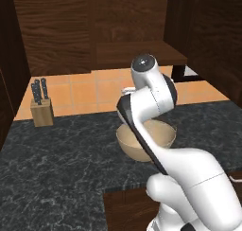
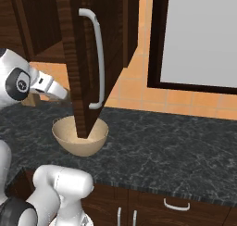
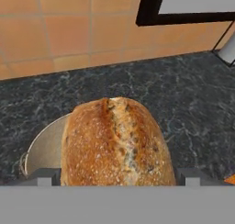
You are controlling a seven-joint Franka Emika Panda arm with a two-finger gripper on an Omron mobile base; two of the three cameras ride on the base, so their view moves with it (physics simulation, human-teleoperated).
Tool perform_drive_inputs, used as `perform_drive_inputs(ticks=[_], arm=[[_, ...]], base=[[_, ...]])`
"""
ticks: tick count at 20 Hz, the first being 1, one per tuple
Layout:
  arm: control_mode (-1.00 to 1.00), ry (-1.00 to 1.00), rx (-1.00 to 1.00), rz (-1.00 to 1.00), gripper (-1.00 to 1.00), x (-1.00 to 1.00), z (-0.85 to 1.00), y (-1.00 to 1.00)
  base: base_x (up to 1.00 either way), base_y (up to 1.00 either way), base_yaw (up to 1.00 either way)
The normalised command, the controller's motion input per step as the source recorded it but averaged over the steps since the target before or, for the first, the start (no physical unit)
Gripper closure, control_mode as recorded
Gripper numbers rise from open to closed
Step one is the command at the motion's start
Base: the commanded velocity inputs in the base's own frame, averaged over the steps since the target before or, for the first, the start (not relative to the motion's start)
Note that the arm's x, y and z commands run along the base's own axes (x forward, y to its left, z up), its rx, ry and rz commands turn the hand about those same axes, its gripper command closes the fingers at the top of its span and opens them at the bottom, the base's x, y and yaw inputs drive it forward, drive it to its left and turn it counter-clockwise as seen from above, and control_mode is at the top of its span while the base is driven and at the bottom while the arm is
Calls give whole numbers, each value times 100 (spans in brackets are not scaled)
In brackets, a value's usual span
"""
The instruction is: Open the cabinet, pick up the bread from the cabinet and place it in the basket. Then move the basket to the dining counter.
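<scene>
Golden-brown crust sits between my fingertips: my gripper is clamped on the bread, carried above the black speckled counter. The cabinet door stands open with its silver handle facing out, so I judge this the carry to the basket, whose rim peeks out beside the loaf (the rest is hidden behind it). Next I should centre over the bowl, lower, then let go.

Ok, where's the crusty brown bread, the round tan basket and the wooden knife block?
Crusty brown bread loaf (image 3: 117, 142), hand view, top crust.
Round tan basket (image 2: 69, 146), right base view, outer wall.
Wooden knife block (image 1: 41, 113), left base view, front face.
</scene>
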Motion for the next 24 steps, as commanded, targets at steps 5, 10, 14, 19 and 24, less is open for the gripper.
perform_drive_inputs(ticks=[5,10,14,19,24], arm=[[-100,20,17,2,100,34,-71,-8],[-100,32,3,0,100,32,-94,-1],[-100,21,1,-2,100,30,-69,-5],[-100,25,6,-3,100,54,-56,-15],[-100,29,12,0,100,43,-50,-16]], base=[[0,0,0],[0,0,0],[0,0,0],[0,0,0],[0,0,0]])
